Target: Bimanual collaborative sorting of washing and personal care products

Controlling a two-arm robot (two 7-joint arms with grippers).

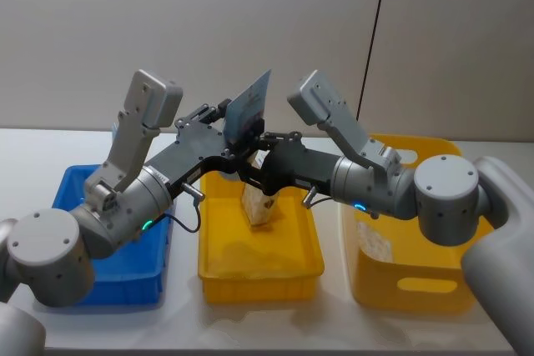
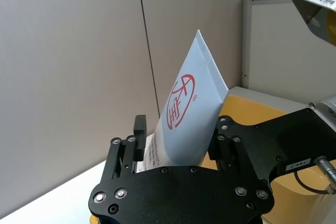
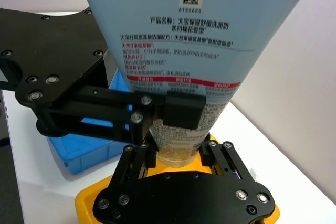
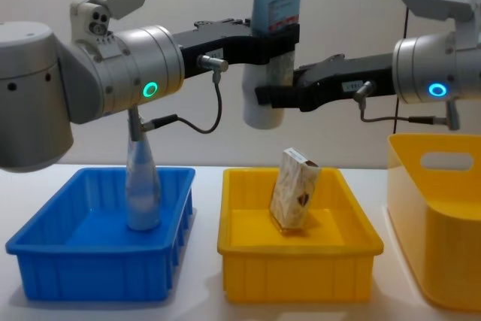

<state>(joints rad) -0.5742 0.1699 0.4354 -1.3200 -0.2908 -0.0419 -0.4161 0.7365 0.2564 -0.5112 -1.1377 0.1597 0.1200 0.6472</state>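
Tall pale-blue squeeze tube, printed label with red logo and red/black text: held in the air, cap end down, flat crimped end up, roughly upright with a slight tilt. Left pincer clamps its lower body; right pincer grips at the whitish cap end. It hangs above the middle yellow plastic bin.

Beige patterned carton: standing on end inside the middle yellow bin, leaning a bit.

Clear cone-shaped bottle: upright in the blue plastic bin, narrow neck up.

Small whitish carton: in the tall yellow bin on the right; pose cannot be told.
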